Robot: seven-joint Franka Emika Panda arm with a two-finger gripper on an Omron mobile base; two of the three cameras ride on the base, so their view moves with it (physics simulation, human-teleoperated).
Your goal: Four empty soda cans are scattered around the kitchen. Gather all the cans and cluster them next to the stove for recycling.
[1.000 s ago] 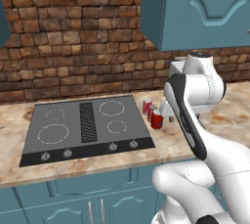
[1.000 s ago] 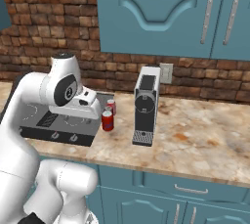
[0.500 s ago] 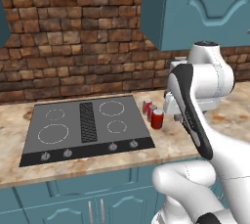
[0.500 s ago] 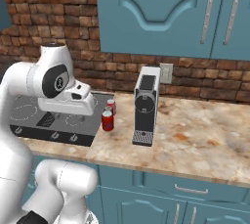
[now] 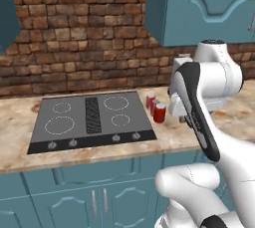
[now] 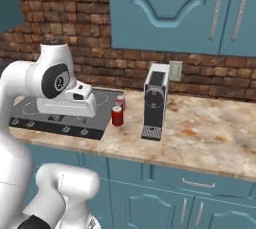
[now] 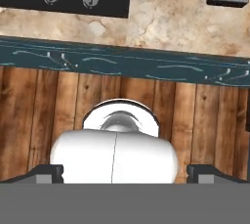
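Flat black glass stove (image 5: 89,118) on the marbled stone surface (image 6: 210,133); small upright red soda cans (image 5: 159,112) clustered just beside it at 3 o'clock. End effector (image 7: 125,171) spread wide, empty, aimed floorward, cans beyond at 12 o'clock.

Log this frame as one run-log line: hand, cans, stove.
hand: open, empty, in front of counter, looking down at floor | soda cans: red ones clustered on counter right of stove | coffee machine: right of cans
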